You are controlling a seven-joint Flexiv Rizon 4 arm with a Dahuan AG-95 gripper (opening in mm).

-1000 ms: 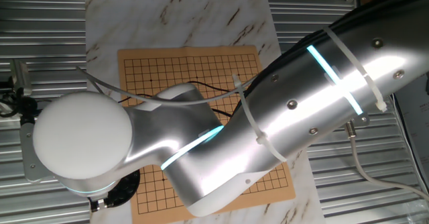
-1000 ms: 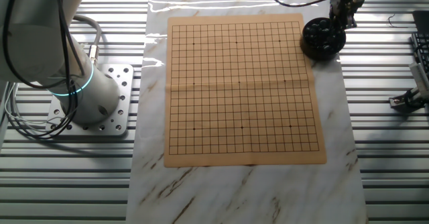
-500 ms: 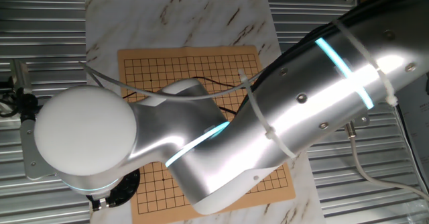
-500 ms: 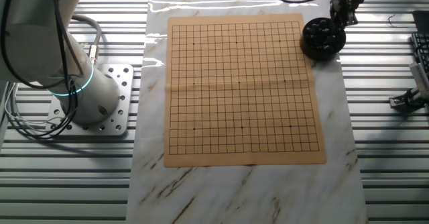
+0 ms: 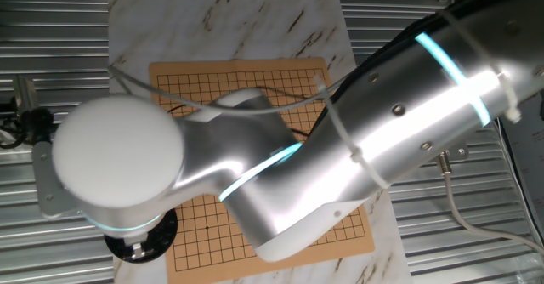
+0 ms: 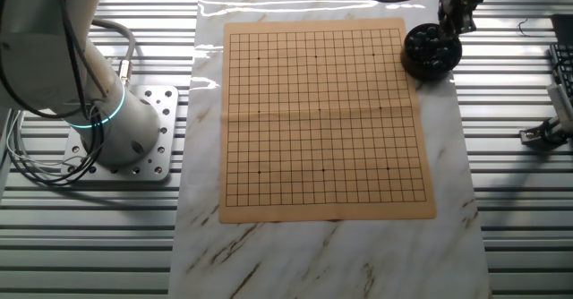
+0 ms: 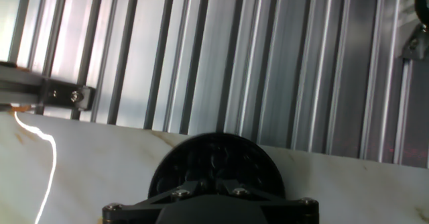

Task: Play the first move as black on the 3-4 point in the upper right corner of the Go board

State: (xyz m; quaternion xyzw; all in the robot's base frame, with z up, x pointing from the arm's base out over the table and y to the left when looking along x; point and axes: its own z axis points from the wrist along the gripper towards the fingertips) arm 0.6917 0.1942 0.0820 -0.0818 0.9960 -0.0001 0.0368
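Many black stones (image 6: 428,45) lie heaped in the round black bowl (image 6: 431,52) right under my gripper (image 6: 452,12), and in the hand view the same bowl (image 7: 216,168) sits straight ahead of my fingers, its glossy stones (image 7: 213,158) showing just past the dark gripper body at the bottom edge. Whether my fingers are parted, closed, or pinching a stone I cannot tell: the tips are lost against the dark bowl in the other fixed view and do not show in the hand view.

The bowl stands on the marble sheet (image 6: 448,156), just beside the corner of the Go board (image 6: 322,120) nearest my gripper, its rim touching or nearly touching the board's edge. No stone shows on the grid that I can see.

Compared with a second ago, my gripper sits a little higher above the bowl, and in one fixed view my arm (image 5: 255,173) has swung so that the white joint cap (image 5: 119,161) covers less of the bowl (image 5: 140,237) below it. Bowl and board have not shifted.

Each stone is small and rounded; at this size I can make out no long axis or facing for any of them.
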